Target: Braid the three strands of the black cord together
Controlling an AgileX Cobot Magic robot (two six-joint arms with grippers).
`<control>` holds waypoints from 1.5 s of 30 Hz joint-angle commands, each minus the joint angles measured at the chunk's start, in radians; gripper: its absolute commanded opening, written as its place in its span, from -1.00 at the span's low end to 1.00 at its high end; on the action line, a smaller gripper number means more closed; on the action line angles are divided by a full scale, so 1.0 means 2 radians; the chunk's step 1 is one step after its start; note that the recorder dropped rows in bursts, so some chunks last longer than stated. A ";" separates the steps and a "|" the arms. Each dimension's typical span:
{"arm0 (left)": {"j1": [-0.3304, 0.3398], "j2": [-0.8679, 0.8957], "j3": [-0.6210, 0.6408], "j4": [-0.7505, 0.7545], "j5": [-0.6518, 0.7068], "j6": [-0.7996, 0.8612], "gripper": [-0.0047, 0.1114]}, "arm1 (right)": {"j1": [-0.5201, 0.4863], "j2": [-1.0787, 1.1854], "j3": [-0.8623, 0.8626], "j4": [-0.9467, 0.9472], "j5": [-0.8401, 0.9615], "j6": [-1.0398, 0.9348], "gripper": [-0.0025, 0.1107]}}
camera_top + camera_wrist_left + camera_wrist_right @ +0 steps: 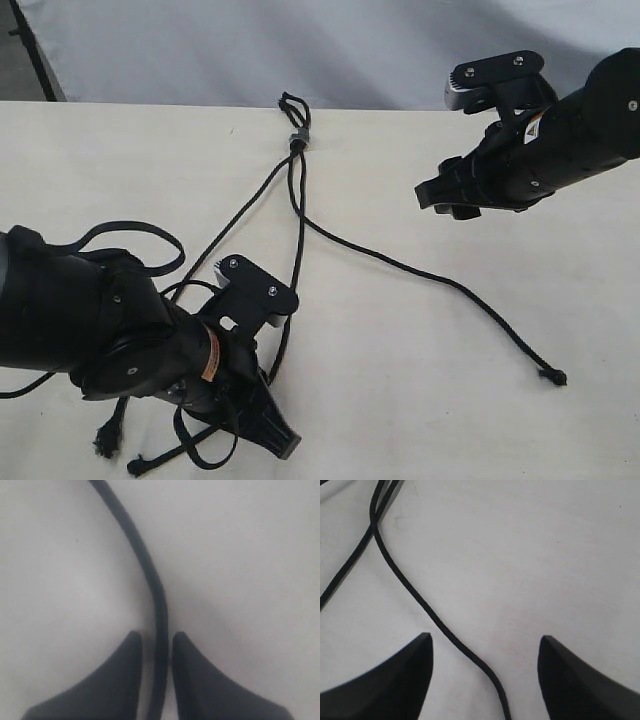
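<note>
The black cord lies on the white table, its small loop (293,103) and grey band (297,138) at the far middle. Three strands fan out from the band. The left strand (225,240) runs toward my left arm. The middle strand (298,250) drops straight down into my left gripper (278,435). In the left wrist view that strand (161,610) passes between the nearly closed fingers of the left gripper (156,636), which is shut on it. The right strand (430,275) ends in a knot (551,377). My right gripper (440,198) hovers open; its wrist view shows the right gripper (485,639) straddling that strand (445,630).
Two frayed strand ends (105,445) lie by the table's near left edge under my left arm. A glossy robot cable (130,232) loops over that arm. A grey backdrop (300,40) rises behind the table's (420,400) far edge.
</note>
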 commanded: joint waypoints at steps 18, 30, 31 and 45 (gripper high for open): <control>0.191 -0.044 0.048 0.247 0.065 -0.154 -0.92 | 0.001 0.000 0.001 0.000 -0.022 -0.008 0.08; 0.086 -0.021 0.074 0.116 -0.006 -0.112 -0.92 | 0.001 0.000 0.001 0.000 -0.028 -0.008 0.08; 0.072 -0.021 0.073 0.106 -0.015 -0.112 -0.92 | 0.001 0.000 0.001 0.000 -0.029 -0.008 0.08; -0.025 -0.045 -0.018 0.154 0.104 -0.143 -0.92 | 0.001 0.000 0.001 0.000 -0.026 -0.007 0.08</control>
